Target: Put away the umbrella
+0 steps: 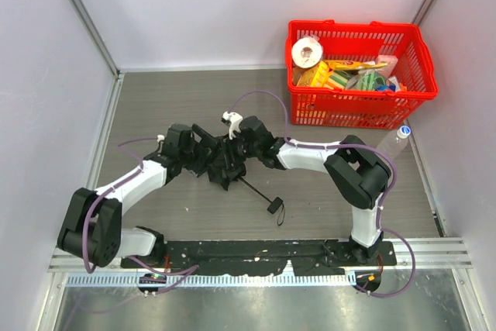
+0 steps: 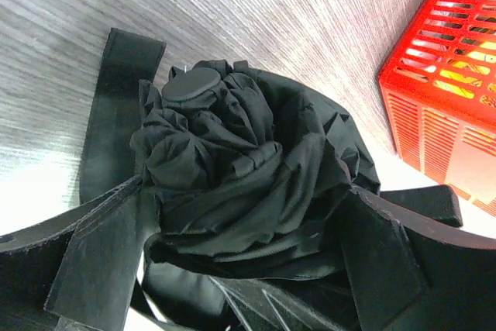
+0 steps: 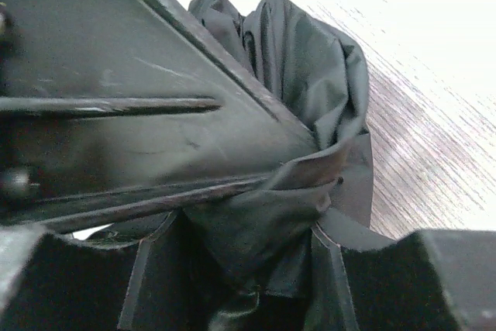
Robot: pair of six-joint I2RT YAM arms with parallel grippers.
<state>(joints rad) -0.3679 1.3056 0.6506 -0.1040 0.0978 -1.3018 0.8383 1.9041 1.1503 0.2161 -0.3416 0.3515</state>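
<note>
Clearly the job is only partly done. The umbrella [image 1: 223,167] lies in the middle of the table [image 1: 170,106], its black canopy collapsed into a loose, crumpled bundle rather than a neat roll. Its thin shaft [image 1: 254,190] sticks out toward the near right, ending in the small handle [image 1: 274,207] with its loop flat on the surface. No strap appears to bind the fabric, and the shaft looks not yet pushed in. Tidying the folds, shortening the shaft and stowing the umbrella all seem to be left.

Both arms meet at the bundle. The right gripper [image 3: 248,261] is clamped on a fold of canopy pinched between its fingers. The left gripper [image 2: 248,222] has its jaws spread as wide as they go, one finger on either side of the bunched fabric near the round top cap [image 2: 190,84], straddling rather than squeezing it.

The table is grey with a fine woodgrain, closed in by pale plain walls on the left, far and right sides. A red basket [image 1: 353,27] full of packets sits at the far right corner, well apart from the umbrella. A clear bottle [image 1: 394,143] lies just beside its near right corner.
</note>
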